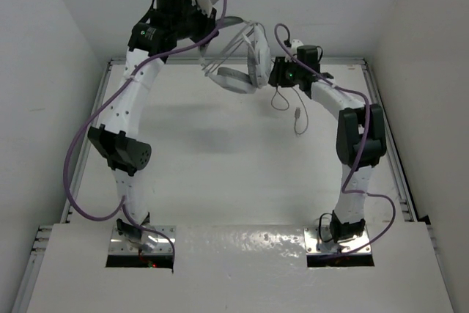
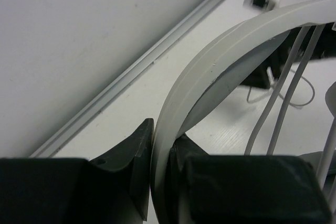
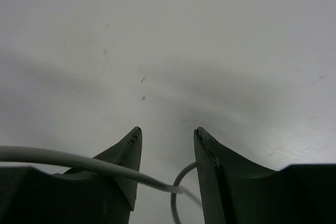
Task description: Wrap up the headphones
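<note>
The white headphones (image 1: 253, 60) hang in the air over the far part of the table. My left gripper (image 1: 217, 33) is shut on the curved headband (image 2: 220, 51), which stands pinched between its black fingers (image 2: 136, 166). The two ear cups hang to the right of it, next to my right gripper (image 1: 277, 72). My right gripper (image 3: 167, 135) is open. The thin pale cable (image 3: 63, 158) crosses its left finger and curls in a loop between the jaws, not pinched. The cable hangs down to the small plug (image 1: 298, 117) above the table. Cable strands (image 2: 286, 87) run beside the headband.
The white table has an aluminium rail (image 2: 131, 77) along its far edge and a side rail (image 1: 383, 119) on the right. White walls close in behind and at both sides. Purple arm cables (image 1: 77, 159) loop along the left arm.
</note>
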`<state>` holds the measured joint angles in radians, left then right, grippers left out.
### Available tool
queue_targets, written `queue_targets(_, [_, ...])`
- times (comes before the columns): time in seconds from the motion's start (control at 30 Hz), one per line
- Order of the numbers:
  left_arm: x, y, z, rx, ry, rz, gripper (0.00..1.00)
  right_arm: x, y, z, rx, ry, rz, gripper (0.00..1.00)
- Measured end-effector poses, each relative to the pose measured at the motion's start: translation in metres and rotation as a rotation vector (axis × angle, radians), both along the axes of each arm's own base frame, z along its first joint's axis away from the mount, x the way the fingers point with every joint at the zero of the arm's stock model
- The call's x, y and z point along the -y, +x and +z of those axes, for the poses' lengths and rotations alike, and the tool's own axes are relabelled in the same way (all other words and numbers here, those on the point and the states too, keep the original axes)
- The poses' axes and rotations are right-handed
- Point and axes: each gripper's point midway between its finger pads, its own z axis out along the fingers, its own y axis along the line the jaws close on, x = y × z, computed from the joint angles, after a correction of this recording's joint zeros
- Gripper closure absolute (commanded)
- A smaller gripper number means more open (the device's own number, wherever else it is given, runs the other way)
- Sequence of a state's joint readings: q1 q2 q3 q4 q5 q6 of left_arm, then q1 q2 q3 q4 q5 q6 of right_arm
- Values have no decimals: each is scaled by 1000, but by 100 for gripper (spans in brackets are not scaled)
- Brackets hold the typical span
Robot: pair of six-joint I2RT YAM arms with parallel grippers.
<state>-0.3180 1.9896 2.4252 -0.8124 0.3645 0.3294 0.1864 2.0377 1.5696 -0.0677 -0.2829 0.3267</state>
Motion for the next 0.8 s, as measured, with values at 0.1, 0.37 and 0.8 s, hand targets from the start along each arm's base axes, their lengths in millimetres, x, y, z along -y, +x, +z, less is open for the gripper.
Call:
queue_targets(0.1, [1,-3,19,11,-55,17,100,-18,-19,-27,-59,62,31,50])
queue_targets(0.37, [-3,-5,36,-17,-155,69,100,-53,-35,-51,-97,141,96,58])
queue_targets(0.8, [-78,21,77,-18,-394,291,100,-91,-87,-94,-200,148,175,95])
